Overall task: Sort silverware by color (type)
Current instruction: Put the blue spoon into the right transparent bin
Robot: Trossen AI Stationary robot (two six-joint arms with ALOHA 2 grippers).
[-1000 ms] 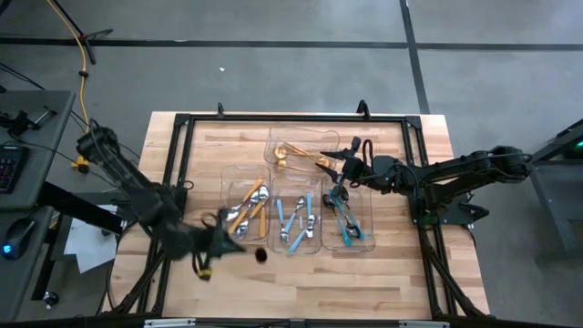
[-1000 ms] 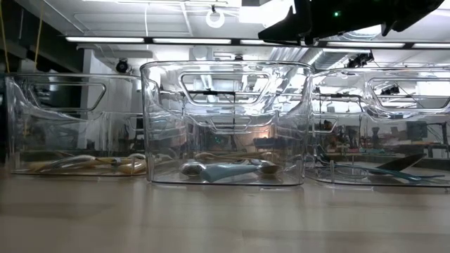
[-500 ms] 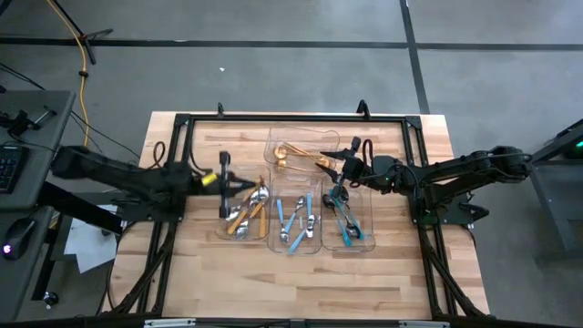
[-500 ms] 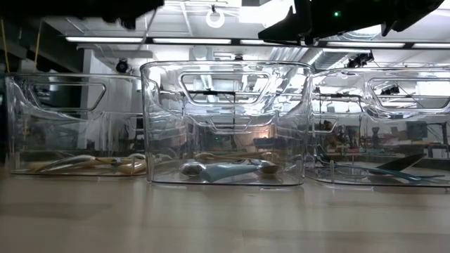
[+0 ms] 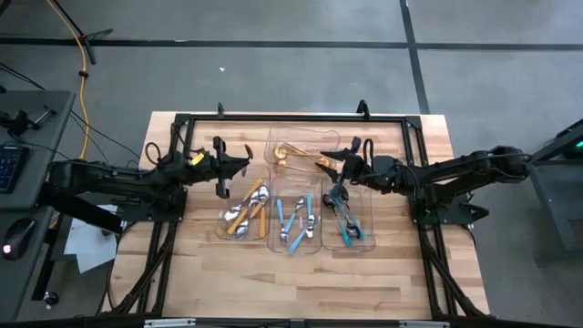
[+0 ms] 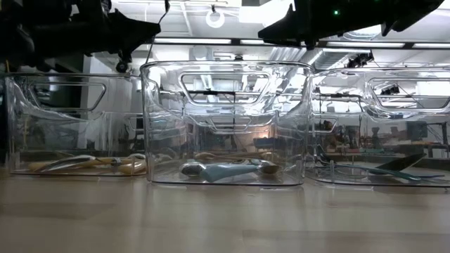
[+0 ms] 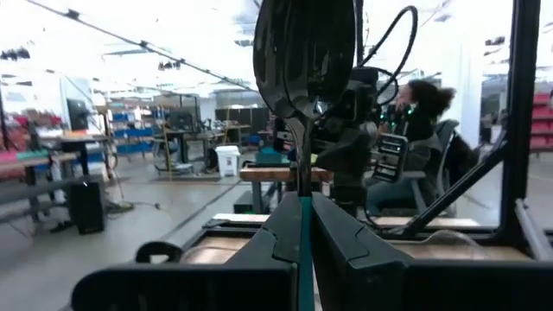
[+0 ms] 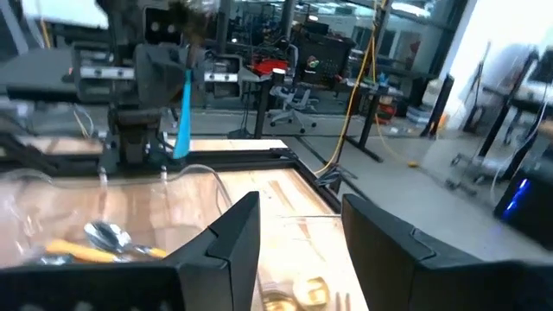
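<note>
My left gripper hangs above the table just left of the trays, shut on a dark spoon with a teal handle. The right wrist view also shows that teal handle. My right gripper is open and empty, held over the gap between the gold tray and the teal tray. Gold pieces lie in the far tray, orange-handled ones in the left tray, light-blue ones in the middle tray, and teal ones in the right tray. My left gripper pinches the spoon between its two fingers on the teal handle, close to the dark neck. The fingers come in level from the table's left and lie across the spoon. The spoon is lifted clear and stands roughly upright, with the bowl above the fingers.
Four clear plastic trays sit mid-table; in the low view their walls stand tall. A black frame rail runs round the table. Bare wood lies along the near edge. A person sits in the room beyond the table.
My left arm has swung fast from the near-left part of the table toward the far edge, rising to a spot left of the trays, with the dark spoon in its gripper. My right arm has kept still.
</note>
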